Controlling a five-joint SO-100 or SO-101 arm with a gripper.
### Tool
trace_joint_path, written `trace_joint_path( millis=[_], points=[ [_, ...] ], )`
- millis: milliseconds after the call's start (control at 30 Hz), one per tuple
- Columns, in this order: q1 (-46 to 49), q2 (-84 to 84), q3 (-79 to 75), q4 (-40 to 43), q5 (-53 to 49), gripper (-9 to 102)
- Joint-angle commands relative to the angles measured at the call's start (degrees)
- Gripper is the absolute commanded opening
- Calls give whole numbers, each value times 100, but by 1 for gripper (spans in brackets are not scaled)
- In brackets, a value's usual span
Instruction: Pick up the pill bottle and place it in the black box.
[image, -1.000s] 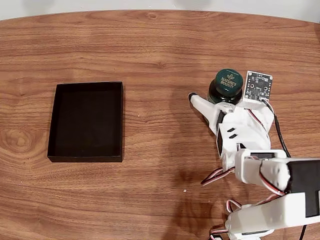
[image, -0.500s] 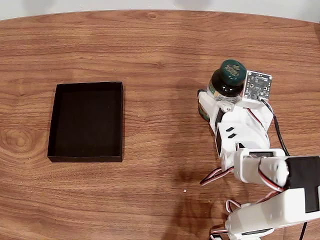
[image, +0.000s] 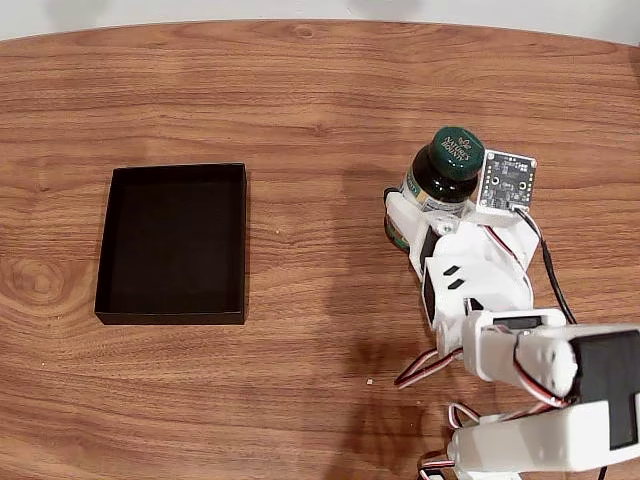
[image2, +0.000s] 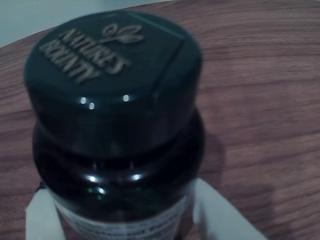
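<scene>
pill bottle (image: 446, 166) clamped in tool (image: 425, 212), tilted

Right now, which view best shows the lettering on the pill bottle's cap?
The wrist view: the pill bottle looms close, its cap reading "Nature's Bounty", white fingers flanking its label. The fixed view shows the same bottle small, its lettering barely legible.

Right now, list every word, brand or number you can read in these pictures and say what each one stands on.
"NATURE'S BOUNTY", raised letters with a leaf sign, on the dark green screw cap of the small dark green glass pill bottle held in the white pincer.
White-and-green label on that bottle: print too blurred to read.
Small circuit board on the arm: markings too small to read.
</scene>
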Motion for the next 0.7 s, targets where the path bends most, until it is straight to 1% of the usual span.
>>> trace_joint_path(
  millis=[0,133,400,667],
  points=[
    [-88,703,79,-176,-26,21],
    [-202,1204,316,-123,-35,21],
    [-483,2294,686,387,-9,22],
    [-809,2988,694,290,158,22]
  ],
)
